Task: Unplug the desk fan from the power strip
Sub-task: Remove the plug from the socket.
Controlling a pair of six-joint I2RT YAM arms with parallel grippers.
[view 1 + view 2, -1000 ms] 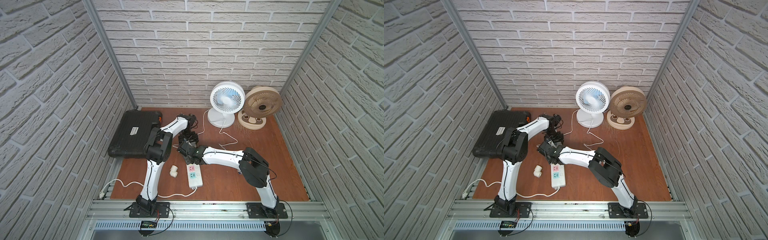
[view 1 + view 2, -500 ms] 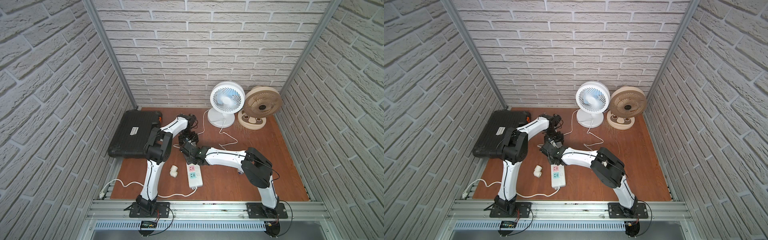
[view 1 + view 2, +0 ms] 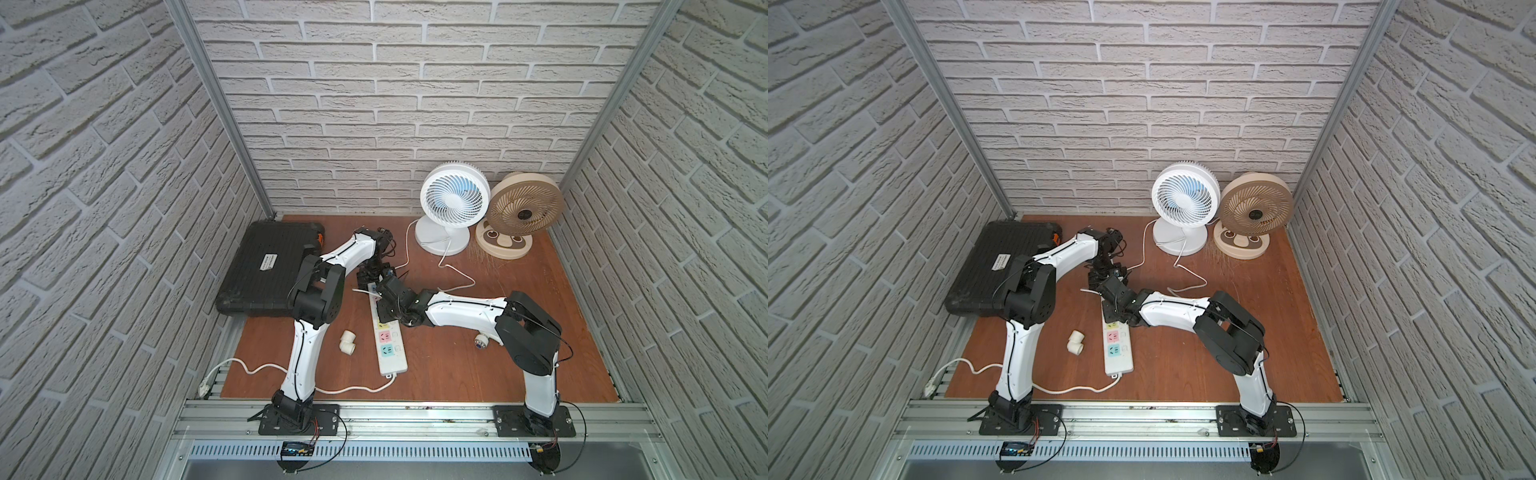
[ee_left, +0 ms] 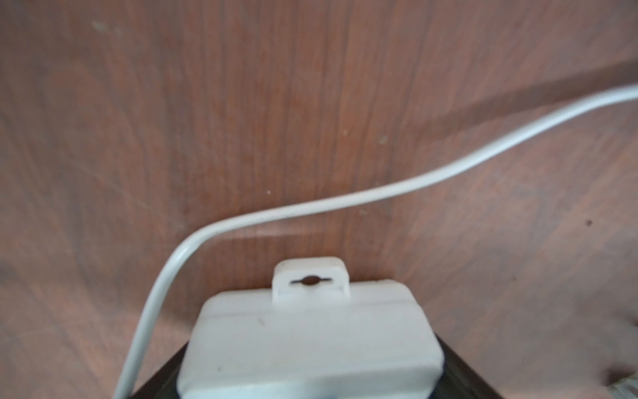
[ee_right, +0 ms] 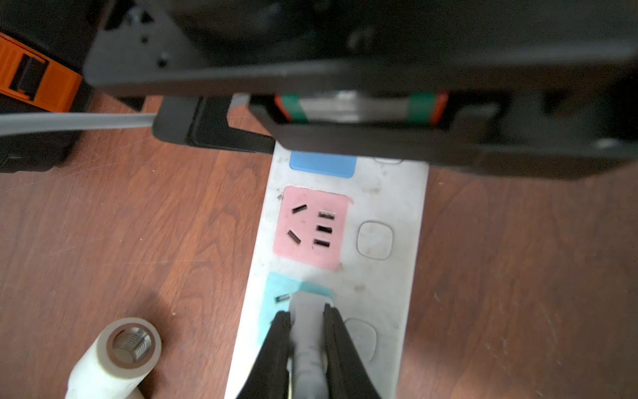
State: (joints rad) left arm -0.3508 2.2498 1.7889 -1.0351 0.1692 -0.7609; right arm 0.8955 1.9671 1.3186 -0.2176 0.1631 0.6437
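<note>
**Right gripper clamped on the plug, left gripper pinning the strip's far end**

Here's the right gripper (image 5: pixel 306 340), its two black fingers (image 5: pixel 276 349) pressed together around a white plug (image 5: pixel 307 324) right over the teal socket patch of the power strip (image 5: pixel 383 193); whether the prongs sit in the slots can't be told from here. Next along the row, the pink patch (image 5: pixel 310 228) lies bare, slots showing, and a blue one peeks out from under the left gripper (image 5: pixel 359 114), which sits low over the far end of the strip. Its wrist view shows the strip's white end (image 4: pixel 310 338) between dark fingers, so it looks clamped on it (the fingertips themselves are out of frame, mind).

In both top views the power strip (image 3: pixel 388 345) (image 3: pixel 1118 345) runs near-to-far across the middle of the wooden table (image 3: pixel 457 374), its own cord (image 3: pixel 257 370) trailing off the near-left edge. A white pipe elbow (image 3: pixel 347 341) lies just left of it. At the far right stand the white desk fan (image 3: pixel 452 205) and a beige fan (image 3: pixel 524 212), side by side. A black case (image 3: pixel 266 266) lies far left.
</note>
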